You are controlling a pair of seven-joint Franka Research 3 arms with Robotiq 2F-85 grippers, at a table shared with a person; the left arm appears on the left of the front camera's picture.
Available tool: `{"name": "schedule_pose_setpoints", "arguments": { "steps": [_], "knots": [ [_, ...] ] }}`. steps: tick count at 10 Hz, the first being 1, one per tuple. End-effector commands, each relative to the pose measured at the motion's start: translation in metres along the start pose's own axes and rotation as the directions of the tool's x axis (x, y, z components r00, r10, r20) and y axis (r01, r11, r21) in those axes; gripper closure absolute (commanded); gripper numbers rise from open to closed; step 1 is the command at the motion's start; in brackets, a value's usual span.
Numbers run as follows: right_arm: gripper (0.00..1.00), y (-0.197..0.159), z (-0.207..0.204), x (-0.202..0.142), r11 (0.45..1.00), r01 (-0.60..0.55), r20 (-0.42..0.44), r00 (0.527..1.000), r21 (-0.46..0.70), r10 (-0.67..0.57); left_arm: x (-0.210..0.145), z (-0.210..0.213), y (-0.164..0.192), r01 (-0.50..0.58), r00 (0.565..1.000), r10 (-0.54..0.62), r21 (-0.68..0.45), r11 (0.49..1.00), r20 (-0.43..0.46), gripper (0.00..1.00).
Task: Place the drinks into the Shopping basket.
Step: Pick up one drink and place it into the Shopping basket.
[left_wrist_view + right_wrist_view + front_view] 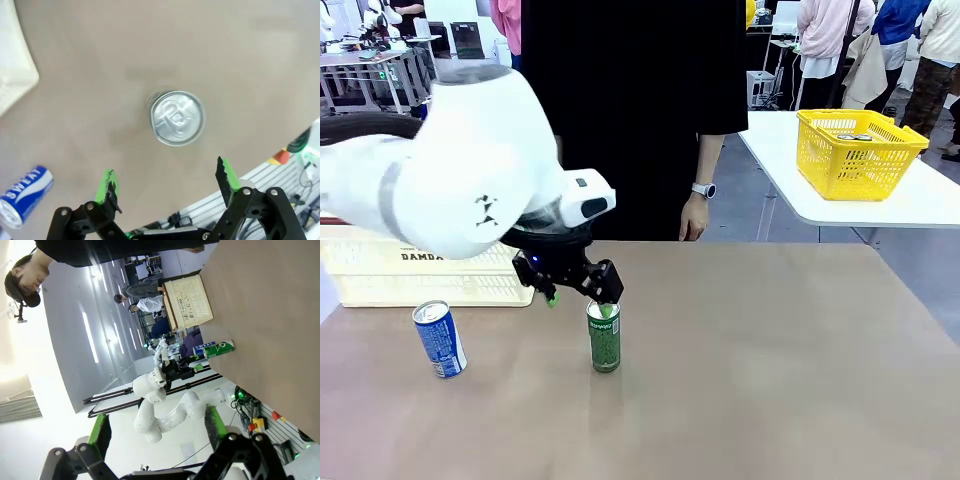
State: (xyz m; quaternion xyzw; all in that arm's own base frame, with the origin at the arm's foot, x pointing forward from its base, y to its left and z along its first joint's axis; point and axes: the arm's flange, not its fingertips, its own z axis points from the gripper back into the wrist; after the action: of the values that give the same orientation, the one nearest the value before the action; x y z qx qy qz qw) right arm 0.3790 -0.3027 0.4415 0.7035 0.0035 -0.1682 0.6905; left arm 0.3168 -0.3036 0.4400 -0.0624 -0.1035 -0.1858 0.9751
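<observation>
left claw [582, 297] spread wide — over green can [604, 340]

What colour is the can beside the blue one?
Green can, white print; best in front view.

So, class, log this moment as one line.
left jaws: open, over green can | blue can: on table | right jaws: open, empty

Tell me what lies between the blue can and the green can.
Nothing: in the front view, only bare brown tabletop separates the blue can from the green can.
</observation>
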Motion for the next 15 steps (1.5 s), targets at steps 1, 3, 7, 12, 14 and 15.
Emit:
{"name": "schedule_pose_setpoints", "arguments": {
  "steps": [1, 3, 7, 12, 14, 15],
  "knots": [
    [0.00, 0.003, 0.001, -0.003, 1.000, 0.004, -0.011, 1.000, -0.009, -0.004, 0.031, -0.004, -0.019, -0.123, 0.989, 0.117, -0.066, 0.990, -0.086, 0.00],
    [0.00, 0.003, 0.001, -0.003, 1.000, 0.004, -0.011, 1.000, -0.009, -0.004, 0.044, -0.005, -0.030, -0.186, 0.982, 0.187, -0.166, 0.968, -0.011, 0.00],
    [0.00, 0.003, 0.001, -0.003, 1.000, 0.004, -0.011, 1.000, -0.009, -0.004, 0.023, -0.014, -0.012, -0.108, 0.992, 0.105, -0.044, 0.993, -0.069, 0.00],
    [0.00, 0.003, 0.001, -0.003, 1.000, 0.004, -0.011, 1.000, -0.009, -0.004, 0.040, -0.030, -0.017, -0.216, 0.966, 0.214, 0.002, 0.976, -0.148, 0.00],
    [0.00, 0.003, 0.001, -0.003, 1.000, 0.004, -0.011, 1.000, -0.009, -0.004, 0.049, -0.034, -0.012, -0.276, 0.953, 0.277, 0.022, 0.961, -0.124, 0.00],
    [0.00, 0.003, 0.001, -0.003, 1.000, 0.004, -0.011, 1.000, -0.009, -0.004, 0.054, -0.037, -0.010, -0.297, 0.947, 0.299, 0.030, 0.954, -0.116, 0.00]
  ]
}}
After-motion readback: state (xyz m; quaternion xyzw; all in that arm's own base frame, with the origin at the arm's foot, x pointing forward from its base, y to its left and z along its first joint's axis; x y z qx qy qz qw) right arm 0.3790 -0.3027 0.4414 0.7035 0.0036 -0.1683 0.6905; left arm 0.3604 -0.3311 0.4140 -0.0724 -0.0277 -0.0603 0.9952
